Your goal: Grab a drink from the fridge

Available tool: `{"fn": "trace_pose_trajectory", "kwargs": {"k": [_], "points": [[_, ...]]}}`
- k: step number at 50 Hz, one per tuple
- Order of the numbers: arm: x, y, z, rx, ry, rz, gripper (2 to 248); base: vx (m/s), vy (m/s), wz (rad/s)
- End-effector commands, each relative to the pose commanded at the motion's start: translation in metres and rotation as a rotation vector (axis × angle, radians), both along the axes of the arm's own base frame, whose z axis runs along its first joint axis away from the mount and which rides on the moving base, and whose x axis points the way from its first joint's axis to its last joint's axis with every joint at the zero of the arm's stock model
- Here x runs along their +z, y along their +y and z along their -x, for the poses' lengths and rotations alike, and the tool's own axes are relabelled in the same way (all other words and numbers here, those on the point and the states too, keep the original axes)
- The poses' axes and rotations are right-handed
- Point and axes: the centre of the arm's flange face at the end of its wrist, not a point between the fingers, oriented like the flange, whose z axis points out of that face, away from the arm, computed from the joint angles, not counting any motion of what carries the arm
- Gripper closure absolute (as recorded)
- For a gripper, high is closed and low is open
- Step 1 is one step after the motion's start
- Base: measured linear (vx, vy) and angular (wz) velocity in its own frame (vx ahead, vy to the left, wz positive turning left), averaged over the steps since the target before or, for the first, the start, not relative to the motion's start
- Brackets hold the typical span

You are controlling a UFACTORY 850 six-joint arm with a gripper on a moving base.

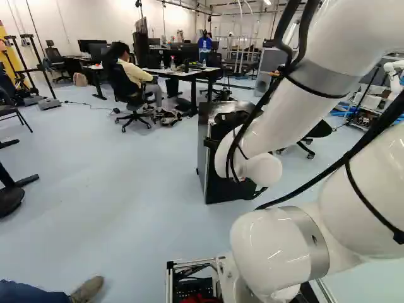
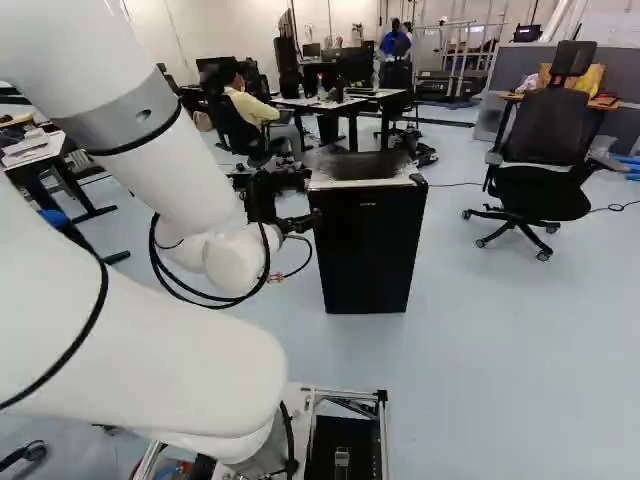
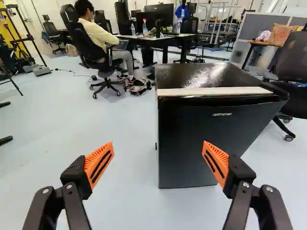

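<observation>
Just one fridge (image 3: 192, 139), one spread hand (image 2: 312, 199)

And the white arm (image 1: 287, 117) bends down the right of the left base view, black gripper (image 2: 308, 199) pointing forward, orange pads (image 3: 99, 164) spread wide!

A robotics lab with an office area is being shown. A large, jointed white robot arm (image 1: 290, 118) is being carried above a smooth pale blue floor (image 1: 126, 189). Farther off, a dark flat monitor (image 3: 160, 15) and a clear plastic spray bottle (image 3: 145, 28) are being held up by a long, black-legged worktop (image 1: 183, 74), while a black wheeled office chair (image 2: 545, 125) is being backed by a grey partition (image 3: 261, 26).
</observation>
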Motion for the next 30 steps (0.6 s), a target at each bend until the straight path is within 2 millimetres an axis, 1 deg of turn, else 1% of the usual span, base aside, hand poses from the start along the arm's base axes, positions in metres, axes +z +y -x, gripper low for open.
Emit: {"fn": "trace_pose_trajectory", "kwargs": {"k": [13,30], "points": [[0.001,0.006,-0.004,-0.006,0.002,-0.015,3,0.000,0.000,0.000],[0.003,0.018,-0.017,-0.039,0.003,-0.049,3,0.000,0.000,0.000]]}}
